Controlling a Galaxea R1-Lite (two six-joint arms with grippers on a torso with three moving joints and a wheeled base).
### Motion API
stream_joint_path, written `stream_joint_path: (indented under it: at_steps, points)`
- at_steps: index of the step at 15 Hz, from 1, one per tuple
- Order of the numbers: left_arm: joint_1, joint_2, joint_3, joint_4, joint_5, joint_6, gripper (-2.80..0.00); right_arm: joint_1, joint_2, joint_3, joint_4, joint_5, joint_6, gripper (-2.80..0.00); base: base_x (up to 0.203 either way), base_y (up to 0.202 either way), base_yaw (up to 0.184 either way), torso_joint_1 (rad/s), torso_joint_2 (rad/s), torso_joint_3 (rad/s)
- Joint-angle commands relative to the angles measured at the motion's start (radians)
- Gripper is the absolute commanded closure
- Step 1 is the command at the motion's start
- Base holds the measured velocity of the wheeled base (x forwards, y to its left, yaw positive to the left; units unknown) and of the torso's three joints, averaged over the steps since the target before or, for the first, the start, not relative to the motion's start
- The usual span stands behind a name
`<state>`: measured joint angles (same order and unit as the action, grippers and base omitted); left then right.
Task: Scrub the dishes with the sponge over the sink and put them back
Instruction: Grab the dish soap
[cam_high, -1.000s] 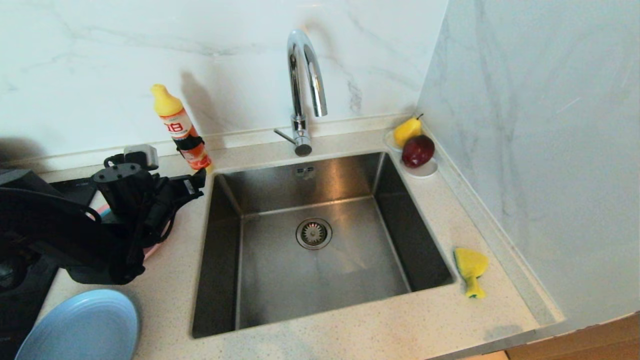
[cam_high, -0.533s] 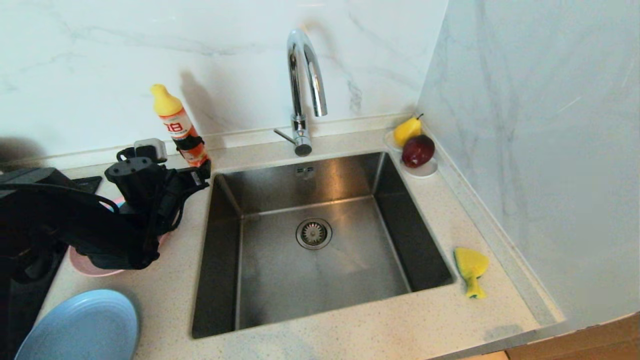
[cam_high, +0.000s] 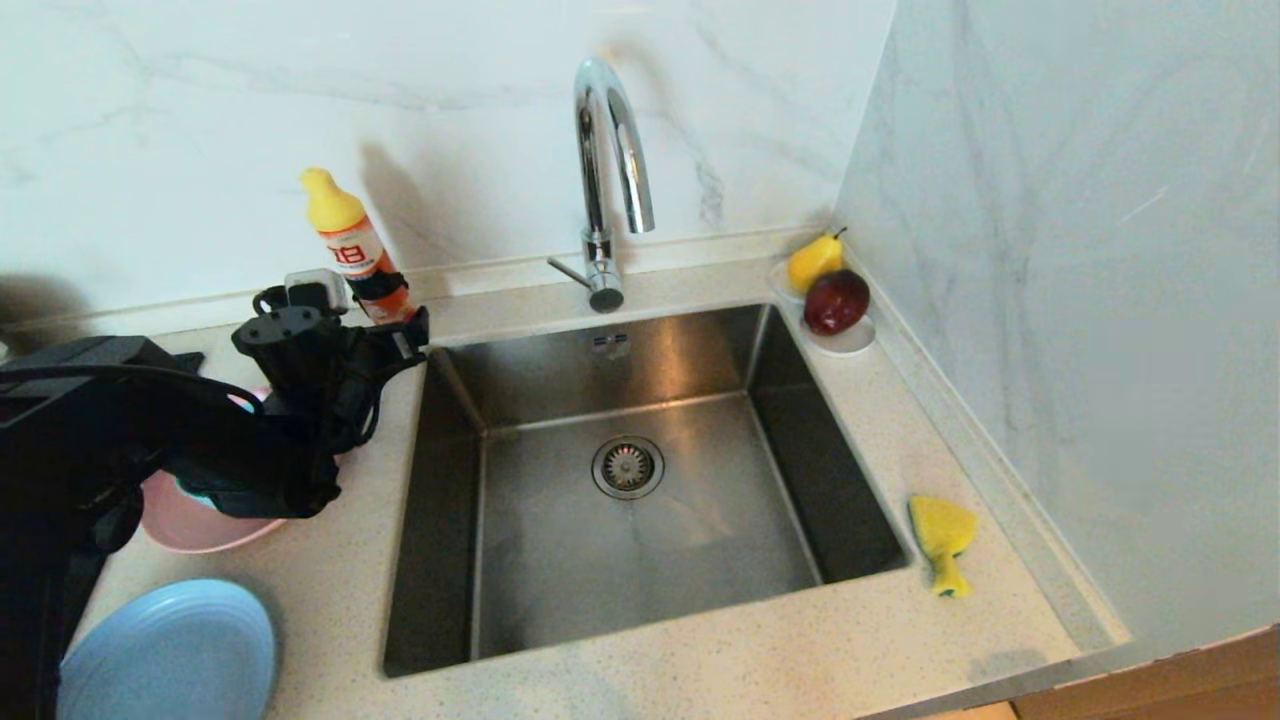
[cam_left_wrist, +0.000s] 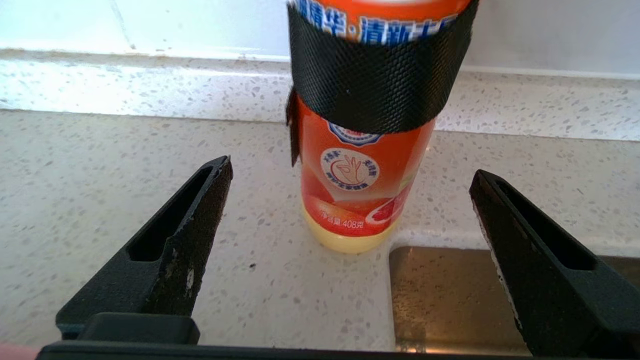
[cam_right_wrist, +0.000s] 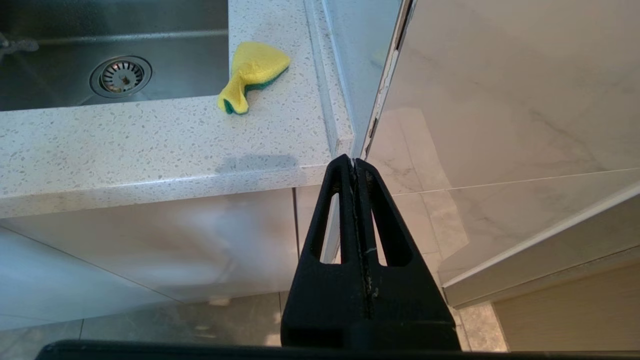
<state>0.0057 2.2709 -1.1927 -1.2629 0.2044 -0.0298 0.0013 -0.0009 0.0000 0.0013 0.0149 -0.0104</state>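
Orange plastic fills the space ahead of the left pincer (cam_left_wrist: 350, 175): the detergent bottle (cam_left_wrist: 362, 165) stands upright on the speckled counter (cam_left_wrist: 125, 150), just beyond the fingertips and between their lines, not touched. The jaws stand wide apart and hold nothing. Behind and below this pincer lies the pink plate (cam_high: 215, 520) with the teal bowl (cam_high: 195, 495) on it, partly hidden by the arm; the light-blue plate (cam_high: 170, 650) sits further back still. The sink (cam_high: 640, 480) opens to one side of the fingers. The sponge (cam_high: 940, 540) lies well apart, across the basin. The right pincer (cam_right_wrist: 356, 167), pressed shut and empty, hangs parked out past the counter edge, above its height. I judge no dish is scrubbed yet; next comes closing squarely on the bottle's black band without tipping it.
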Motion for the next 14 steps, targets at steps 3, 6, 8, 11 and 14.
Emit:
stream_joint_path:
  at_steps: [3, 6, 8, 11, 14]
  points:
    - [0.0, 0.026, -0.054, 0.018, 0.001, -0.001, -2.8, 0.0, -0.001, 0.0, 0.0, 0.0, 0.0, 0.0, 0.0, 0.0, 0.0, 0.0, 0.0, 0.0]
    - [0.0, 0.043, -0.082, 0.03, 0.001, -0.001, -2.8, 0.0, -0.001, 0.0, 0.0, 0.0, 0.0, 0.0, 0.0, 0.0, 0.0, 0.0, 0.0, 0.0]
    - [0.0, 0.058, -0.103, 0.033, 0.001, -0.001, -2.8, 0.0, -0.001, 0.0, 0.0, 0.0, 0.0, 0.0, 0.0, 0.0, 0.0, 0.0, 0.0, 0.0]
    - [0.0, 0.07, -0.133, 0.04, 0.003, -0.001, -2.8, 0.0, -0.001, 0.0, 0.0, 0.0, 0.0, 0.0, 0.0, 0.0, 0.0, 0.0, 0.0, 0.0]
    - [0.0, 0.062, -0.143, 0.051, 0.003, -0.001, -2.8, 0.0, -0.001, 0.0, 0.0, 0.0, 0.0, 0.0, 0.0, 0.0, 0.0, 0.0, 0.0, 0.0]
